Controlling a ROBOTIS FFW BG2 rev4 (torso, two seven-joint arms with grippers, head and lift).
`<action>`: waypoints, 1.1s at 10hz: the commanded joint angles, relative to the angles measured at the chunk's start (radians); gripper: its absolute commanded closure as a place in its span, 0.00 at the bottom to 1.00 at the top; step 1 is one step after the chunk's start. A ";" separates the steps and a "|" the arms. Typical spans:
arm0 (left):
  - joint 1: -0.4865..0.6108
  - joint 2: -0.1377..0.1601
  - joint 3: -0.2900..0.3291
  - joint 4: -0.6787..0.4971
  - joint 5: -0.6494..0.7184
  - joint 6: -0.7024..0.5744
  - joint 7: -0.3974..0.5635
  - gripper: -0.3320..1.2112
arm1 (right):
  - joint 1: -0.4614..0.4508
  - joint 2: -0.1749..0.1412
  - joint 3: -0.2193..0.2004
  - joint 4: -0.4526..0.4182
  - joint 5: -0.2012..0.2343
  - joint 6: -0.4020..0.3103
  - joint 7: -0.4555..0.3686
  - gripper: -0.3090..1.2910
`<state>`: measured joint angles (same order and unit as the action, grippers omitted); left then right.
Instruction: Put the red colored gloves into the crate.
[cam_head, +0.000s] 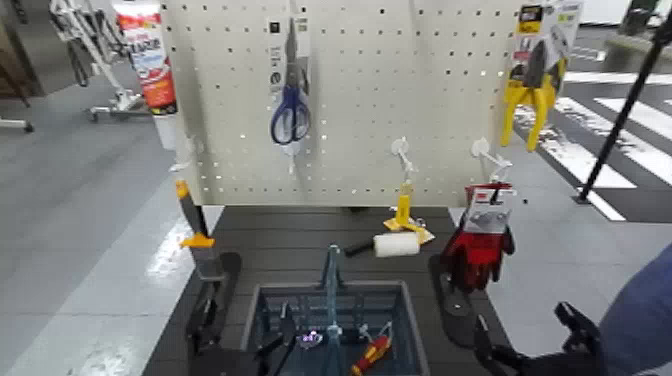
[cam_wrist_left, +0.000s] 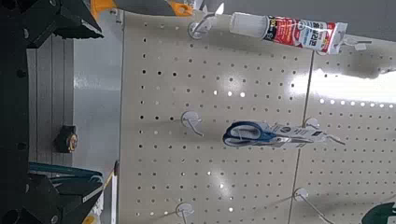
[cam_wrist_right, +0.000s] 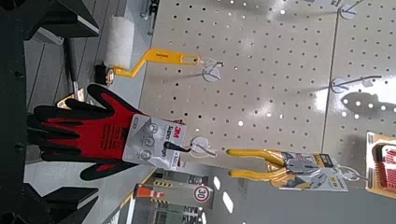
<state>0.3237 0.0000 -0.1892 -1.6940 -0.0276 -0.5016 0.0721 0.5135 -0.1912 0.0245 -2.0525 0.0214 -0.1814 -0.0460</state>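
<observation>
The red colored gloves (cam_head: 480, 243) hang at the pegboard's lower right, their red-and-white header card (cam_wrist_right: 159, 145) on a hook and their black fingertips pointing down. The grey-blue crate (cam_head: 262, 310) with its upright handle sits on the dark table below the board, left of the gloves. My right gripper (cam_head: 530, 342) is open, low at the right and in front of the gloves. In the right wrist view its dark fingers (cam_wrist_right: 56, 17) frame the gloves (cam_wrist_right: 89, 131) without touching them. My left gripper (cam_head: 207, 322) waits at the crate's left side, fingers (cam_wrist_left: 51, 19) spread with nothing between them.
In the crate lie a red-and-yellow screwdriver (cam_head: 372, 355) and dark tools. A paint roller (cam_head: 397, 245) hangs from a board hook left of the gloves. Scissors (cam_head: 290, 110), a sealant tube (cam_head: 148, 55) and yellow pliers (cam_head: 530, 95) hang on the board. A scraper hangs left. Blue cloth (cam_head: 640, 320) fills the right corner.
</observation>
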 joint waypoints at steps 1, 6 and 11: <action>0.000 -0.046 0.000 0.001 0.000 0.003 0.000 0.31 | -0.003 -0.004 0.002 0.000 0.000 0.003 0.000 0.26; -0.002 -0.046 0.000 0.001 0.000 0.006 0.000 0.31 | -0.021 0.001 -0.015 0.008 -0.040 0.010 0.035 0.26; -0.002 -0.051 -0.006 0.001 0.002 0.008 0.000 0.31 | -0.127 -0.002 -0.123 0.003 -0.094 0.140 0.213 0.26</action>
<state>0.3227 0.0000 -0.1937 -1.6934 -0.0271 -0.4938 0.0715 0.4078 -0.1959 -0.0750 -2.0491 -0.0639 -0.0654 0.1636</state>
